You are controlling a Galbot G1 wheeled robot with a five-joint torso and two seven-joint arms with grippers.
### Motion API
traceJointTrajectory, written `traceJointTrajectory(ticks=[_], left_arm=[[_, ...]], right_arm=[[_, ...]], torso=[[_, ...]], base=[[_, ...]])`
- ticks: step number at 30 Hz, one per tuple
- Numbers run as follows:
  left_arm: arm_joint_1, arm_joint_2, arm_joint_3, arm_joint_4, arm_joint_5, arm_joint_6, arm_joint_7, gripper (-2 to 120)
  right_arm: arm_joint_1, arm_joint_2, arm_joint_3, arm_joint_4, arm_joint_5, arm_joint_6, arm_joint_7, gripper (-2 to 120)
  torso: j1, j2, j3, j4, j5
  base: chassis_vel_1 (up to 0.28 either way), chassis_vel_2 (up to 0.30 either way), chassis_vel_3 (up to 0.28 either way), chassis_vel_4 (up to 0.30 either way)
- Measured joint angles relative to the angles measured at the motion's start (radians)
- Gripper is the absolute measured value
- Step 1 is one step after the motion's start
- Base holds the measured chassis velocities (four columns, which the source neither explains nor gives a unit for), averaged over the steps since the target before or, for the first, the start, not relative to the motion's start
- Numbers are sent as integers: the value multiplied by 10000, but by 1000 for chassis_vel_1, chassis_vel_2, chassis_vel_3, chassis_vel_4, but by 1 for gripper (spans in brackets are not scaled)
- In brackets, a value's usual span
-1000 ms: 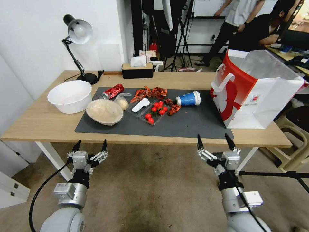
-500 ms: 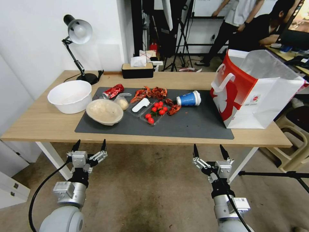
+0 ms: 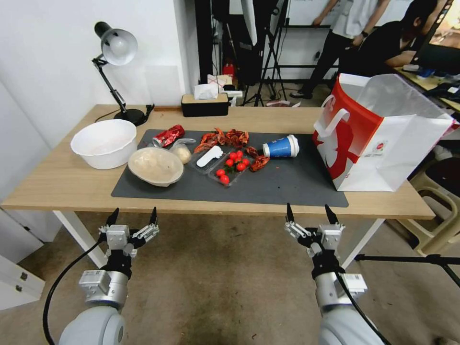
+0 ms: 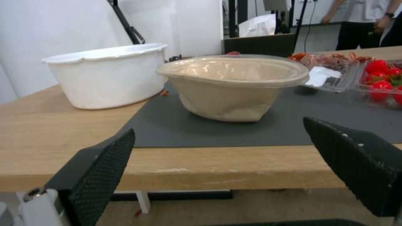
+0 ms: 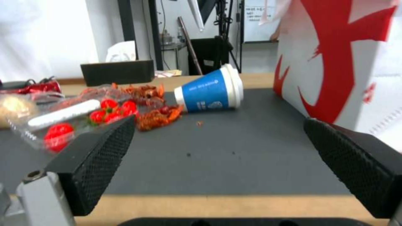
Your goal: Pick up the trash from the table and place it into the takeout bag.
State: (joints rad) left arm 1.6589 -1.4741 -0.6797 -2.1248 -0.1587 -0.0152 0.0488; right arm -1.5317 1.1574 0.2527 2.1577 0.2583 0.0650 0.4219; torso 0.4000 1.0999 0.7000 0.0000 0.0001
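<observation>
The trash lies on the dark mat [image 3: 287, 184] of the table [image 3: 57, 184]. A blue paper cup [image 3: 281, 146] lies on its side, with a lidded beige bowl [image 3: 155, 166], a crushed red can [image 3: 168, 135] and a clear bag holding a pale lump [image 3: 182, 152] further left. At the table's right end stands the takeout bag [image 3: 378, 139], upright and open. Both grippers are open in front of the table's front edge, holding nothing. My left gripper [image 3: 133, 216] faces the bowl [image 4: 234, 88]. My right gripper [image 3: 309, 213] faces the cup [image 5: 209, 91] and the bag [image 5: 343, 62].
A white bowl [image 3: 104, 143] and a desk lamp [image 3: 115, 48] stand at the table's left, and a black tissue box [image 3: 205, 104] sits at the back. A clear tray of cherry tomatoes [image 3: 231, 165] and crayfish shells [image 3: 225, 137] lie mid-mat. A stool [image 3: 438, 201] stands at the right.
My right gripper has shifted a little to the left, dipping and then rising slightly in front of the table edge. The left gripper and the objects on the table have stayed put.
</observation>
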Motion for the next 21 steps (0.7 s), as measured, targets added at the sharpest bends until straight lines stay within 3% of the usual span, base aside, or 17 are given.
traceJointTrajectory(ticks=[11, 21], left_arm=[[-43, -149, -18, -13, 31, -68, 0, 100], [23, -256, 20, -49, 123, -109, 11, 100]], right_arm=[[2236, -1100, -251, -853, 2388, -889, 150, 100], [4186, -1059, -1100, -1978, 3241, -1406, 723, 100]], torso=[[1, 0, 1, -1, 1], [1, 0, 1, 0, -1]], base=[[0, 0, 0, 0], [0, 0, 0, 0]])
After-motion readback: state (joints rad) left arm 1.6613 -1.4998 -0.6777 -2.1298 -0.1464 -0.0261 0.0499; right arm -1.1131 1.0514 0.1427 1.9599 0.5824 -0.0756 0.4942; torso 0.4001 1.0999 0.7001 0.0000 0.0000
